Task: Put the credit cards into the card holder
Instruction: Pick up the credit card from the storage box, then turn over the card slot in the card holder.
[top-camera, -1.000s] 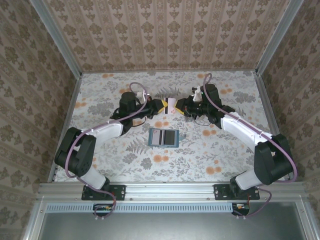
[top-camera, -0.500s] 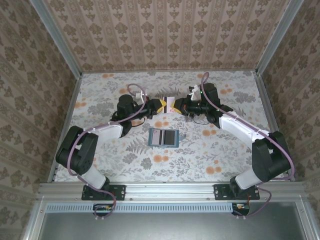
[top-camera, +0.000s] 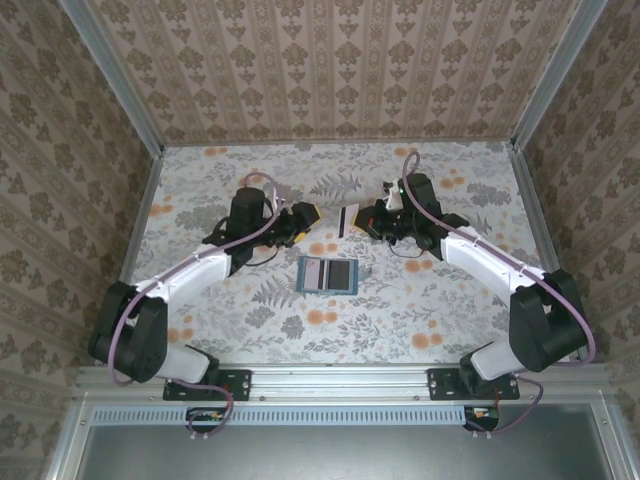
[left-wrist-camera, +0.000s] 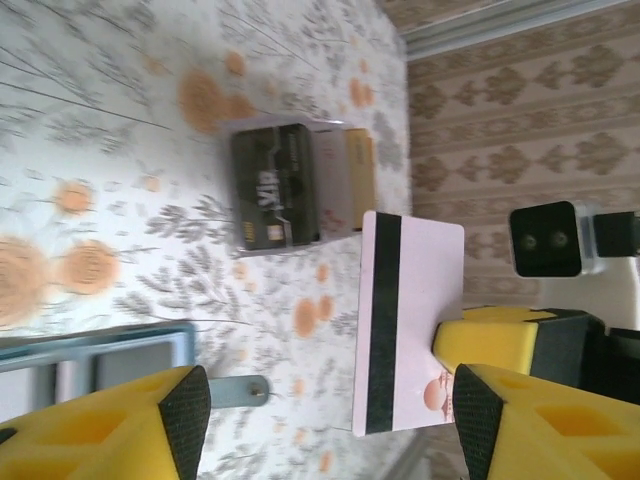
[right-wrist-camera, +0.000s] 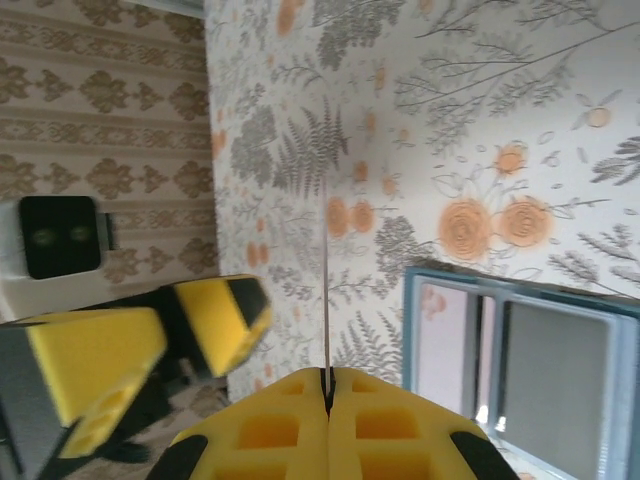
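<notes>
So right now the right gripper (right-wrist-camera: 327, 375) has its pads clamped tight on one pink card (left-wrist-camera: 425, 300) with a black stripe. It's holding the card on edge in the air, over the table just past the far side of the card holder (top-camera: 328, 273). The holder lies open and flat between the two arms. The left gripper (top-camera: 303, 215) sits just beside the card with its fingers spread wide and nothing in them. The box with the other cards (left-wrist-camera: 285, 187) sits further back.

My worry is that the card looks pinched only near one end, so any nudge against the slot lip could make it pivot or slide out of the pads. Nothing is pinning the holder down either, so pushing a card in probably just shoves it across the table. And that open left gripper is close enough to clip the card.
</notes>
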